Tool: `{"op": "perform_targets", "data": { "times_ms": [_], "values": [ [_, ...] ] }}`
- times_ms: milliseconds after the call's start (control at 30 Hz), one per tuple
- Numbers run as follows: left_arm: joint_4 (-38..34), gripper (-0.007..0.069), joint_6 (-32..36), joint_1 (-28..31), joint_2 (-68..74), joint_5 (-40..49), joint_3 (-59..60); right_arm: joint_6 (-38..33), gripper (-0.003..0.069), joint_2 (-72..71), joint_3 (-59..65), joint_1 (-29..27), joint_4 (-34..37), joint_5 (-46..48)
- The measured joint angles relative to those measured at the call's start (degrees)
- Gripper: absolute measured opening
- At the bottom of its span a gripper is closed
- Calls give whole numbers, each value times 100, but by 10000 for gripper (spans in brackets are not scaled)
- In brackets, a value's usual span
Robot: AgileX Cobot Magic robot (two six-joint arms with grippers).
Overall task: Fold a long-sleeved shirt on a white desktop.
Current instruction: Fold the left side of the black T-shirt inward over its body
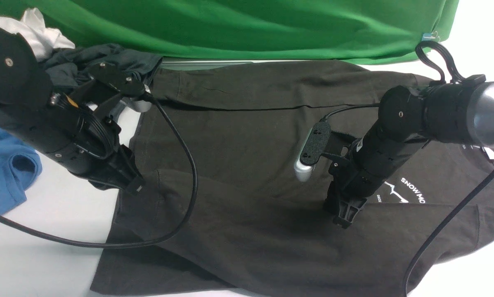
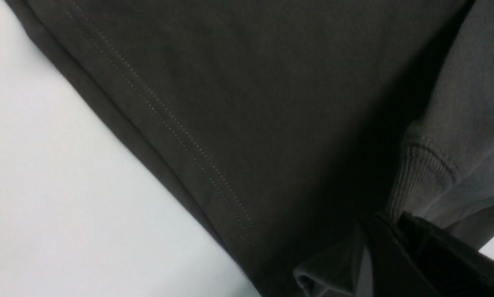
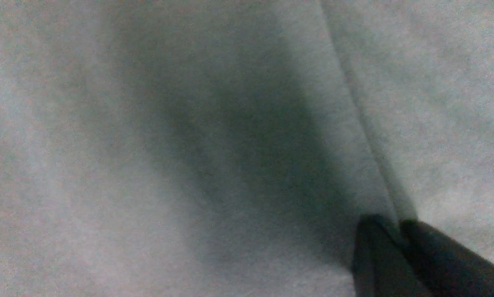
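Note:
The black-brown long-sleeved shirt (image 1: 247, 136) lies spread across the white desktop (image 1: 44, 214), its "SNOW MO" print (image 1: 414, 192) at the right. One sleeve is laid across the body towards the left. At the shirt's left edge, my left gripper (image 1: 136, 187) is shut on the sleeve's ribbed cuff (image 2: 426, 165), just above the stitched hem (image 2: 168, 123). My right gripper (image 1: 345, 220) stands tip-down on the sleeve near the print. In the right wrist view its fingers (image 3: 374, 247) sit close together, pinching a raised ridge of fabric (image 3: 366, 123).
A blue tee (image 1: 3, 173) lies at the left edge of the desk. A dark grey-green garment (image 1: 90, 57) and a white cloth (image 1: 36, 29) are piled at the back left. The green backdrop (image 1: 247, 24) runs along the far side. Black cables (image 1: 180, 165) trail over the shirt.

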Motion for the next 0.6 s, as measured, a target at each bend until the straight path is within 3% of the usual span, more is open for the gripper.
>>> {"op": "perform_targets", "data": {
  "times_ms": [300,600],
  "values": [
    [0,39,-2,0,0,87,0,22,19,-372,-31,-11,-82,361],
    [0,39,-42,0,0,-465,0,630,19,-714,-48,-108,-131,21]
  ]
}}
